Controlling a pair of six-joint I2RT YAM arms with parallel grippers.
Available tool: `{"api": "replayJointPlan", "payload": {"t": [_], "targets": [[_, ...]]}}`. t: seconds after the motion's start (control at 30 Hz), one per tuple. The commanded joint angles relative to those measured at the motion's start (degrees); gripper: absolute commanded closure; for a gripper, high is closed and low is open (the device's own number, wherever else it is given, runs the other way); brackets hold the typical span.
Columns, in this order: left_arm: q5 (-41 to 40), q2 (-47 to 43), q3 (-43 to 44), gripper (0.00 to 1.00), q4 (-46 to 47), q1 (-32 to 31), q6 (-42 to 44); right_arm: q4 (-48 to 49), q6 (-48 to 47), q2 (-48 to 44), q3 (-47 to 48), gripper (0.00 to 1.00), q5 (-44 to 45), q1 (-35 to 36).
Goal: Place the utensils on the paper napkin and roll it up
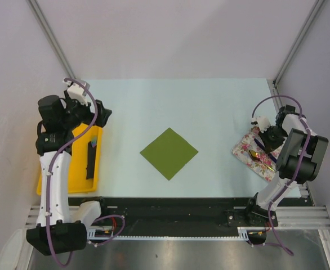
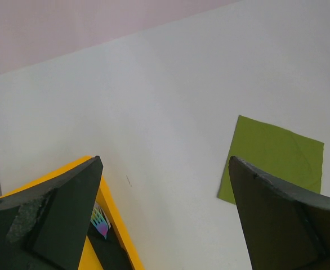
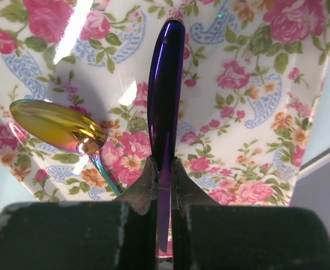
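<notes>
Napkin (image 1: 169, 153) lies flat near the middle of the table (image 1: 210, 107), turned corner-on like a diamond, olive green, nothing on it. No utensil touches it.

Right gripper (image 3: 164, 174) is down over the floral tray (image 1: 245, 147) at the right edge of the table. Jaws are pinched tight on the purple utensil (image 3: 165, 90), gripping it near the middle. The handle runs straight out from the fingertips over the tray, with its rounded tip at the far end. Can't tell from the wrist view whether it is lifted or resting on the tray.

Gold spoon (image 3: 55, 125) lies on the same tray just left of the purple utensil in the wrist view. Its bowl is shiny gold and the handle shades to green and teal. It sits clear of the right jaws and is not held.

Left gripper (image 2: 165, 169) hangs above the far end of the yellow tray (image 1: 94, 163) at the left edge of the table. Jaws are spread wide with nothing between them. Left wrist view looks across bare table to the napkin's near-left corner.

Dark piece (image 1: 90, 160) lies lengthwise inside the tray; can't tell what kind it is. Left wrist view shows an iridescent patch at its end, just beside the tray's right wall.

Napkin is well apart from both trays, roughly between the two.
</notes>
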Motion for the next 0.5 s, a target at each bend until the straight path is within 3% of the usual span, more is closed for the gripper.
{"api": "replayJointPlan", "payload": {"t": [0.0,0.47], "targets": [[5.1,2.1,2.6,0.0,-0.2,-0.7,2.4,-1.5,-2.7,-4.1,0.7,1.0,-0.9,0.2],[4.7,7.9,1.4,0.0,-1.2,-14.1,-0.2,-5.1,-7.4,-10.0,0.4,1.0,-2.1,3.7]]}}
